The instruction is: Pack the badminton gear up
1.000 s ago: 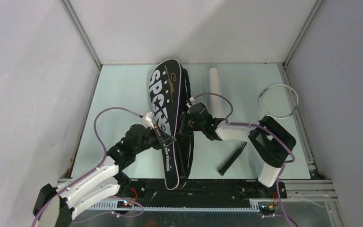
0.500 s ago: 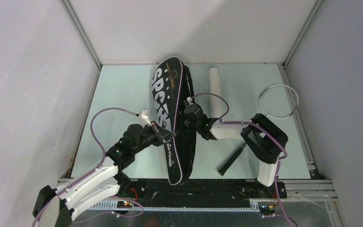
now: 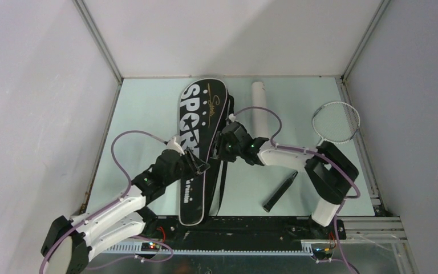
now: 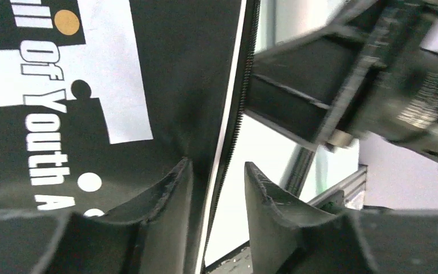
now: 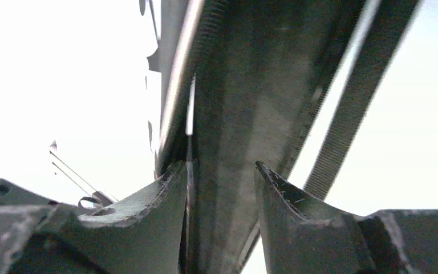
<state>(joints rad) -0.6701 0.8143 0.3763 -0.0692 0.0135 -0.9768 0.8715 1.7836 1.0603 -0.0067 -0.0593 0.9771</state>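
Observation:
The black "SPORT" bag (image 3: 197, 114) lies lengthwise on the table, head at the back. My left gripper (image 3: 201, 165) is at its right edge. In the left wrist view (image 4: 217, 182) the jaws stand apart, the bag's (image 4: 165, 74) zipper edge against the left finger (image 4: 174, 197) with a gap to the right one. My right gripper (image 3: 221, 149) is just beyond, open at the bag's (image 5: 245, 85) edge (image 5: 219, 182). One silver-framed racket (image 3: 335, 121) lies at the right, its black handle (image 3: 279, 192) nearer. The white tube (image 3: 260, 105) lies behind my right arm. No shuttlecocks or second racket show.
The bag's black strap (image 3: 223, 182) trails along its right side and shows in the right wrist view (image 5: 348, 114). Metal rails edge the table at left, right and front (image 3: 370, 171). Grey walls close in on three sides.
The bag has swung and shifted left and lies flatter, its "SPORT" face turned up more. Both grippers stayed near its right edge.

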